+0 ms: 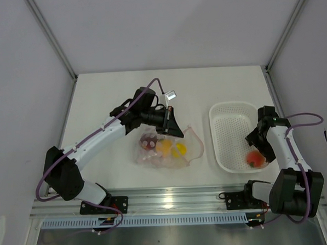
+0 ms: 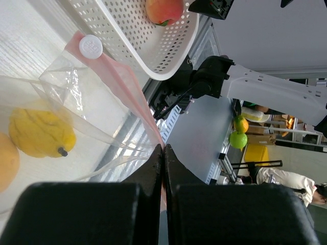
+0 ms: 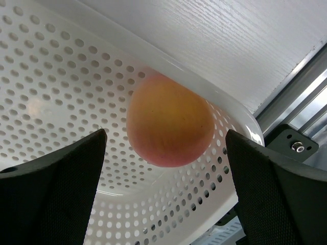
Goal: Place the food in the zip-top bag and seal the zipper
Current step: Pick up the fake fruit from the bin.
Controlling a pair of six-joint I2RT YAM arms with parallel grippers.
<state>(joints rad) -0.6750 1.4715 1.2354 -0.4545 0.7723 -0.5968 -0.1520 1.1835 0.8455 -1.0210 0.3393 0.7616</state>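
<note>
Left claw (image 2: 163, 149), pressed together, pinches the zipper (image 2: 120, 81) of the bag (image 1: 168, 155) lying beside the basket (image 1: 229, 124), three fruits (image 1: 165, 148) already inside. Right claw (image 3: 163, 143), spread, straddles the last fruit (image 3: 168, 125) in the basket's near corner; next it likely must close and carry it over.

Background bits only
White basket (image 1: 230, 133) sits on the white surface (image 1: 205, 87), right side, near the metal rail (image 1: 173, 198).
</note>
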